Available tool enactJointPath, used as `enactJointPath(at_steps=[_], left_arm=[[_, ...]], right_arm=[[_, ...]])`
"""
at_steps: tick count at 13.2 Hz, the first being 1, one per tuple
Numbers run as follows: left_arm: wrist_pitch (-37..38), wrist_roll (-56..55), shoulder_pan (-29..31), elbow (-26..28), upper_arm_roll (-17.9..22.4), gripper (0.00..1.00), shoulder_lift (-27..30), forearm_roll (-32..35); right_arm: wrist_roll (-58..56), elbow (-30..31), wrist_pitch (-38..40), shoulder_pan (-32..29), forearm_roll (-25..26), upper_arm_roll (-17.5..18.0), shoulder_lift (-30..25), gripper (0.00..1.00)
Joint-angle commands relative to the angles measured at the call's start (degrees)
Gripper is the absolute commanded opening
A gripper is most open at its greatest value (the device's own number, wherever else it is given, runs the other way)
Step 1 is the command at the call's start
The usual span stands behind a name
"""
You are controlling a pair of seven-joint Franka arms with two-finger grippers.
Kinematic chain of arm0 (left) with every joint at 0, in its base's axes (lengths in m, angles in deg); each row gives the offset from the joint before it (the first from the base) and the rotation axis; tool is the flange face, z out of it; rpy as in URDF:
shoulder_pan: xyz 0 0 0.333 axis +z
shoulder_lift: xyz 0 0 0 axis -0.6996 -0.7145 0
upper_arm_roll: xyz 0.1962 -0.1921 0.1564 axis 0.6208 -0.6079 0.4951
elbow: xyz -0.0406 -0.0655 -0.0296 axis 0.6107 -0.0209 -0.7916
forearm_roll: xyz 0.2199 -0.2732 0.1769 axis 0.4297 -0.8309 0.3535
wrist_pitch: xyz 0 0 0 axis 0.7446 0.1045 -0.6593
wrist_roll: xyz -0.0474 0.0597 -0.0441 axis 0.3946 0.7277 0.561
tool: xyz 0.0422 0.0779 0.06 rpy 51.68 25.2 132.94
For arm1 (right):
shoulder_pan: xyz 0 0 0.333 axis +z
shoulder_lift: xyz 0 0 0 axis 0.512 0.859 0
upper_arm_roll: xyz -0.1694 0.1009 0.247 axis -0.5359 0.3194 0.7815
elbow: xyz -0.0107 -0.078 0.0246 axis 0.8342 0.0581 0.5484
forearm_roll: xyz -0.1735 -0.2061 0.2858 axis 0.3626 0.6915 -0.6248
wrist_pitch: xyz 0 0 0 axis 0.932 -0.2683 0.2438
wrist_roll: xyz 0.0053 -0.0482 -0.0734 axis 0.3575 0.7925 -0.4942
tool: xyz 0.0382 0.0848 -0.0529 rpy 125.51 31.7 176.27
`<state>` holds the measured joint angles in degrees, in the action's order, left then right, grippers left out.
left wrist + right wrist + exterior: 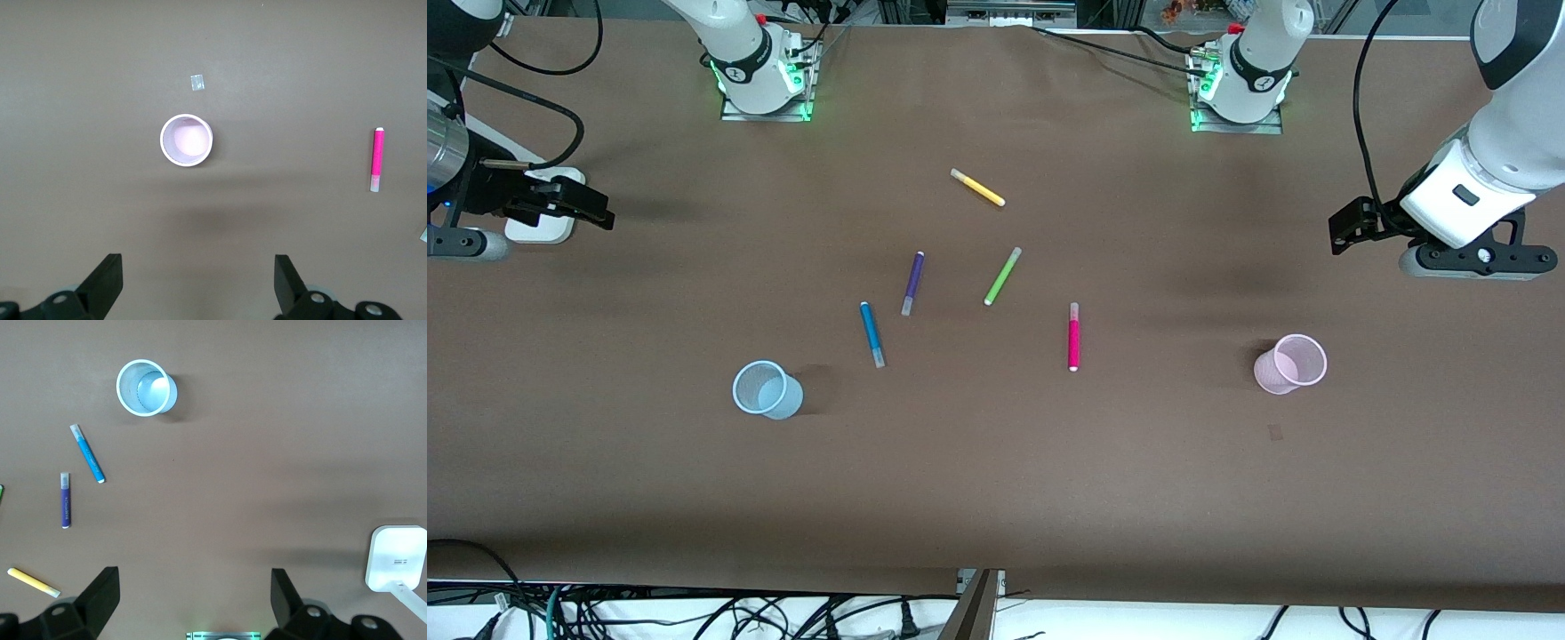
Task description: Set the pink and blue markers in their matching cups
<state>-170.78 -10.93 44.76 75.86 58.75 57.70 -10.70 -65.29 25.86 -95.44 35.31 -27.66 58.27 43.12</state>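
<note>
The pink marker lies flat near the table's middle, white tip toward the front camera. The blue marker lies flat toward the right arm's end. The pale blue cup stands upright beside the blue marker, nearer the front camera. The pale pink cup stands upright toward the left arm's end. My left gripper is open and empty, above the table's left-arm end; its wrist view shows the pink cup and pink marker. My right gripper is open and empty; its wrist view shows the blue cup and blue marker.
A purple pen, a lime-green pen and a yellow pen lie farther from the front camera than the two markers. A white block sits under the right gripper. A small tape patch lies by the pink cup.
</note>
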Motion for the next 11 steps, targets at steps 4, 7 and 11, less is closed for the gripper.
enactJointPath(at_steps=[4,7,11], left_arm=[[-0.6,1.3,0.2,0.6,0.0,1.0,0.7,-1.1],[0.0,1.3,0.2,0.6,0.0,1.0,0.6,-1.1],[0.7,1.3,0.1,0.6,0.0,1.0,0.3,-1.1]], right_arm=[[0.5,-1.7,1.2,-0.9,0.5,0.7,0.8,1.0],[0.5,-2.4,1.1,-0.8,0.5,0.8,1.2,1.0],[1.2,-2.9,0.4,0.0,-0.2,1.2,2.4,1.0]])
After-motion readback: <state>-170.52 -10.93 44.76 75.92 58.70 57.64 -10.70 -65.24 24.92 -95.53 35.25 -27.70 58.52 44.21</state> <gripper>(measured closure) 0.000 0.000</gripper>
